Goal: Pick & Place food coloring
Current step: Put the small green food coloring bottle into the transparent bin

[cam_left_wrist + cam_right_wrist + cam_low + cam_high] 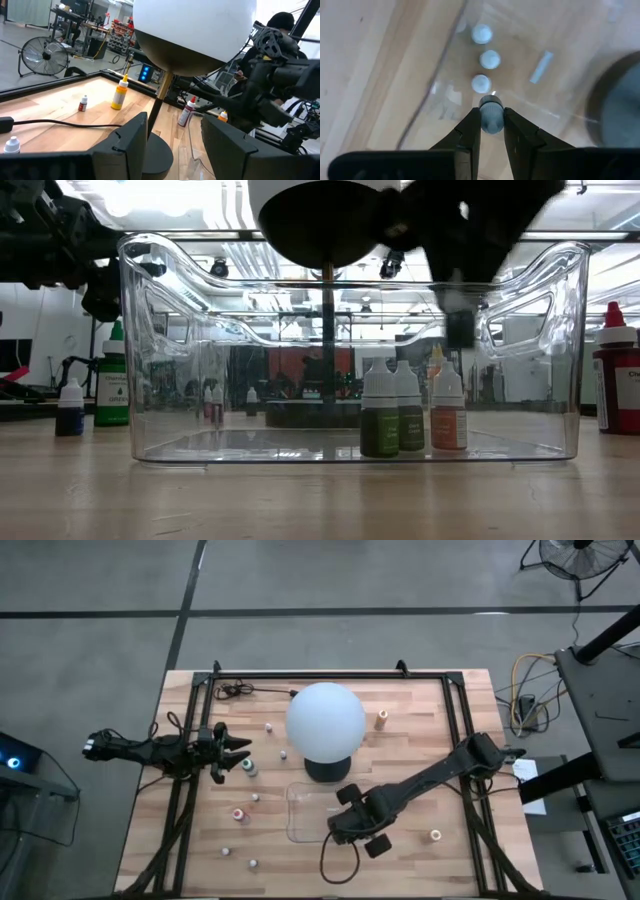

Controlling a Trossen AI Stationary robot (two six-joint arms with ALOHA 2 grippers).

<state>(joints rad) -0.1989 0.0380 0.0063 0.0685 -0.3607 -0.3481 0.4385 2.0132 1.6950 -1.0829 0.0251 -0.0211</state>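
Note:
My right gripper (491,114) hangs over the clear tray (300,825), fingers pointing down, shut on one small food coloring bottle (491,121) with a grey cap. Three more bottles stand upright on the tray floor beneath it, two green (380,420) and one orange (449,418); their white caps (490,59) show in a row. Other tiny bottles stand loose on the wooden table, among them a teal one (248,767) and a pink one (238,813). My left gripper (235,752) waits at the table's left, open and level, holding nothing. My right gripper pinches the bottle's cap end (491,107) between its two fingers, coming from above and pointing down. The bottle hangs upright below the fingers, lifted clear, inside the tray's upper part (460,330) above the orange bottle.
A white globe lamp (325,718) on a dark round base (325,768) stands just behind the tray. A black frame (330,675) runs along the far edge and both sides. Loose bottles include a yellow one (119,92), a red one (618,380) and one at the near right (435,835).

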